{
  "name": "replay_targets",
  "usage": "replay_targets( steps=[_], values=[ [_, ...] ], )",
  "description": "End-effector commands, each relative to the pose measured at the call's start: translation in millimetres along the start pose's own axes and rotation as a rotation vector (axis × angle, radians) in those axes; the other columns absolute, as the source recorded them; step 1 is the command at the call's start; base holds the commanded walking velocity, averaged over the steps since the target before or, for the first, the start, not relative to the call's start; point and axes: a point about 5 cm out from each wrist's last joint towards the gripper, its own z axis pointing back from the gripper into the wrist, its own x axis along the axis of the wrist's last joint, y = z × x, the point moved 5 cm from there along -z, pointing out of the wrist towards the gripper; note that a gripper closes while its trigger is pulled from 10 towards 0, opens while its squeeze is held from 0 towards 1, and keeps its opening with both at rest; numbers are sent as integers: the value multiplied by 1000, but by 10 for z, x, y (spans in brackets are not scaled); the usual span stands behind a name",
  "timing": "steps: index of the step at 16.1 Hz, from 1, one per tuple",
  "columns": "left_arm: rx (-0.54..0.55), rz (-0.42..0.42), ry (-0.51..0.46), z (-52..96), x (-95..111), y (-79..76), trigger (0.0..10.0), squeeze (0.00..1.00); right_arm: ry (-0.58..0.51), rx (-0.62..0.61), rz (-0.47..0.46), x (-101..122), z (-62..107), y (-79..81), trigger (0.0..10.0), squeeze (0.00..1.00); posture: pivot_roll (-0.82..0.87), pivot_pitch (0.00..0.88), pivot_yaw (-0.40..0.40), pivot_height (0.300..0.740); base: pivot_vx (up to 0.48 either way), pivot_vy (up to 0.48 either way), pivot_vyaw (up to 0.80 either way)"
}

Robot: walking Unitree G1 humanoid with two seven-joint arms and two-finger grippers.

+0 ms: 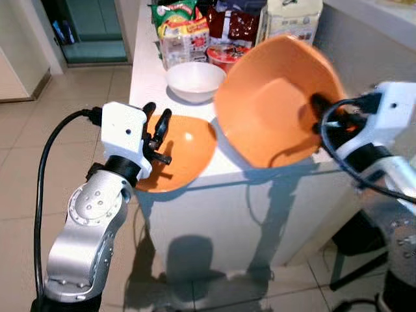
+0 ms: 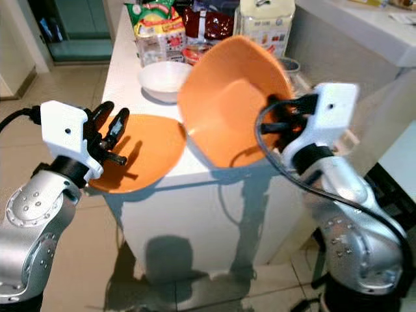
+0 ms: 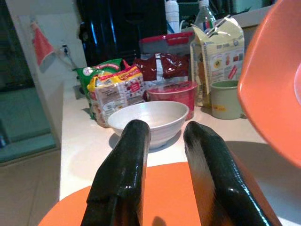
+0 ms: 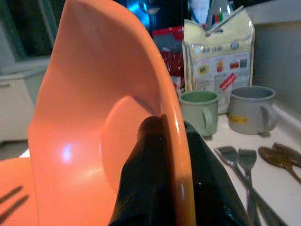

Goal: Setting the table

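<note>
My right gripper is shut on the rim of an orange bowl, one finger inside and one outside. The bowl is tipped up on its edge above the white counter. An orange plate lies at the counter's front left corner and hangs over the edge. My left gripper hovers well above the plate's near side, open, with nothing between its fingers. A white bowl stands on the counter behind the plate.
Snack packets, a red-lidded tub and a paper carton crowd the counter's back. Two mugs and loose cutlery lie at its right side. A tiled floor surrounds the counter.
</note>
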Motion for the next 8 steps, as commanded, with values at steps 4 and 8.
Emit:
replay_targets(
  steps=[4, 8],
  values=[
    [-21, -5, -14, -1, 52, -100, 10000, 0, -71, -5, 10, 72, 69, 1, 10000, 0, 15, 0, 12, 740, 0, -469, 0],
    [-2, 11, 3, 9, -3, -108, 10000, 0, -45, 76, 26, -48, 115, 122, 10000, 0, 11, 0, 11, 740, 0, -469, 0]
  ],
)
